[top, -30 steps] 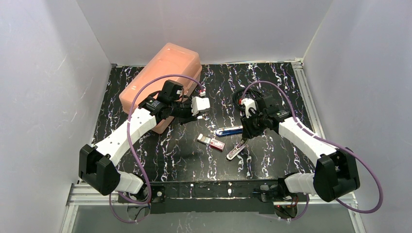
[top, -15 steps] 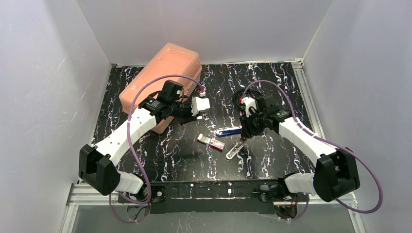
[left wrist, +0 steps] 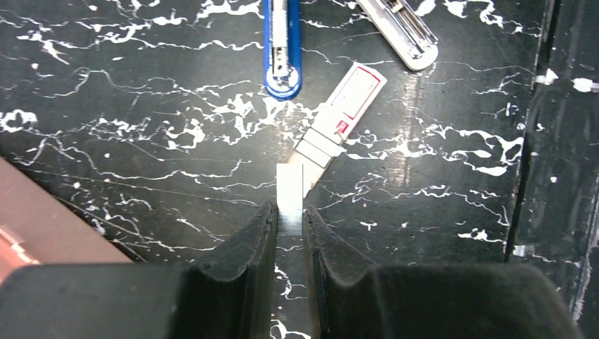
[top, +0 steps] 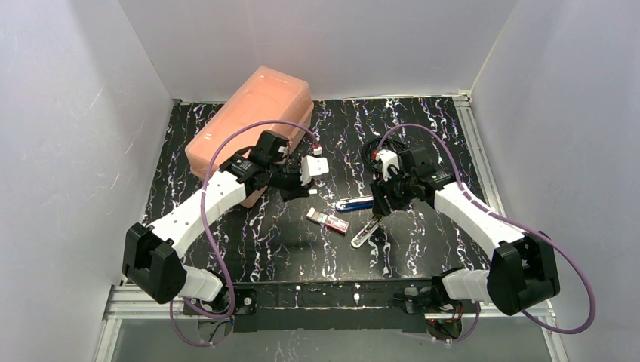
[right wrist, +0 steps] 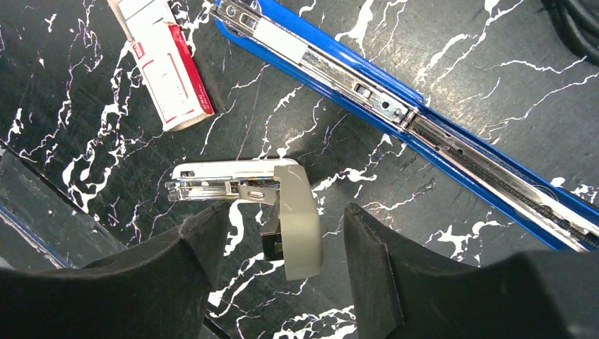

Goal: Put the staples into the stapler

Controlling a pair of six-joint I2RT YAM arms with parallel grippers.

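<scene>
On the black marbled table (top: 423, 136), about mid-way between the two arms, lies the one box of staples (left wrist: 344, 113). It lies flat, pink-red, with its grey tray showing at the end nearest the left gripper (left wrist: 288, 210). Its pale label has a red border and a small red mark, and the print is too small to read.

That gripper's fingers are clenched on a single staple strip (left wrist: 289, 185), held above the table just short of the box.

Beside the box are two staplers, both swung open. The blue one (right wrist: 395, 106) lies with its metal channel bared, and the silver one (right wrist: 222, 185) ends in a grey cap. No writing can be made out on them.

The right gripper (right wrist: 286, 215) stands with its fingers spread wide on either side of that cap. They do not touch it.

One large salmon-pink case (top: 253, 113) sits at the far left, well apart from the box.
</scene>
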